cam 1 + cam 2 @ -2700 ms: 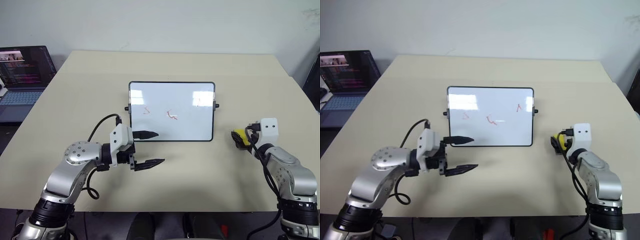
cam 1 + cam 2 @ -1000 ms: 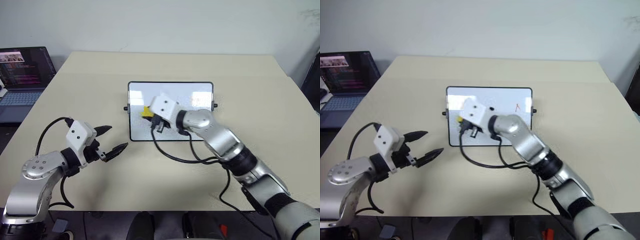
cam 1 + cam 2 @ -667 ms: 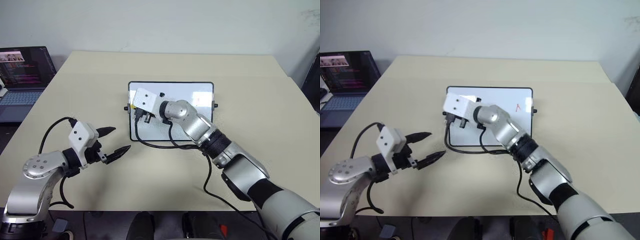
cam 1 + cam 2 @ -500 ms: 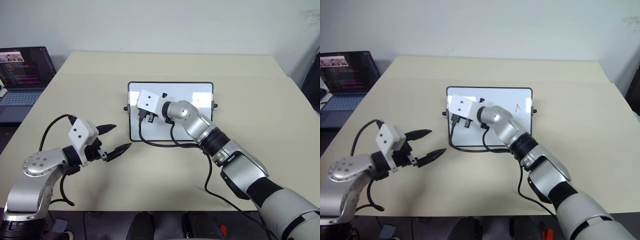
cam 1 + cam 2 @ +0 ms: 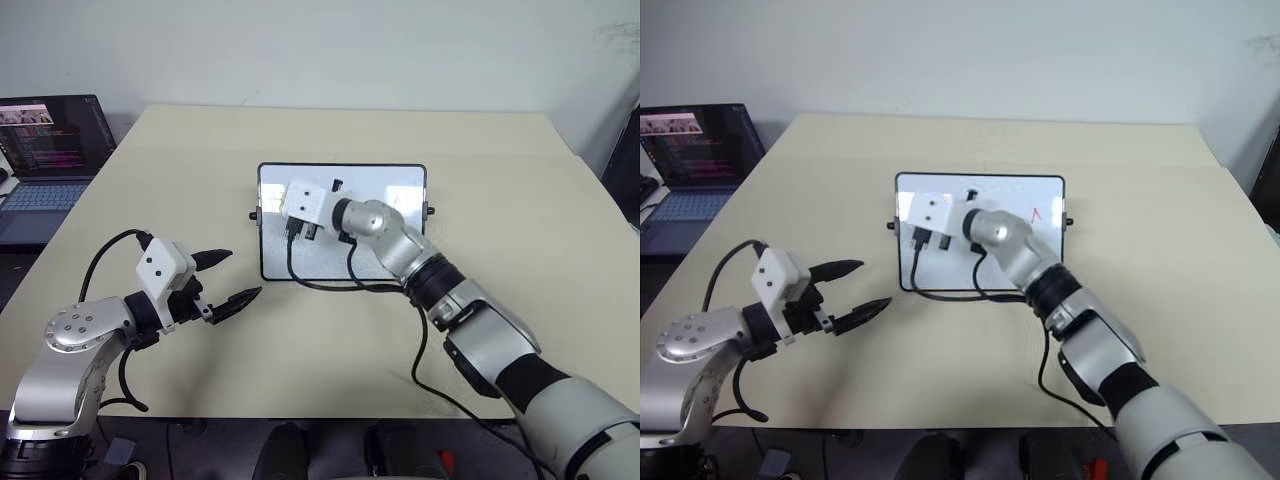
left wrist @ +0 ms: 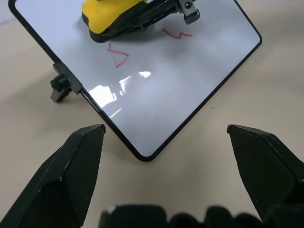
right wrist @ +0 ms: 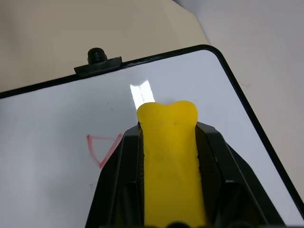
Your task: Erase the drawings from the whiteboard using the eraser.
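The whiteboard [image 5: 342, 222] lies at the middle of the table [image 5: 500, 180]. The laptop [image 5: 45, 160] sits off the table's far left edge. The right gripper [image 7: 168, 142] with the eraser [image 7: 170, 156] is over the board's far-left part, beside 1 of the drawings [image 7: 102, 147]. The left gripper [image 5: 228, 277] hovers near-left of the board.

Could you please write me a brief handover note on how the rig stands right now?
Right pincer: shut on the eraser, over the left part of the whiteboard.
Left pincer: open, empty, above the table near the board's front left corner.
Drawings: the triangle and the squiggle are unerased; a third mark sits on the board's right side.
Left to do: wipe all three.
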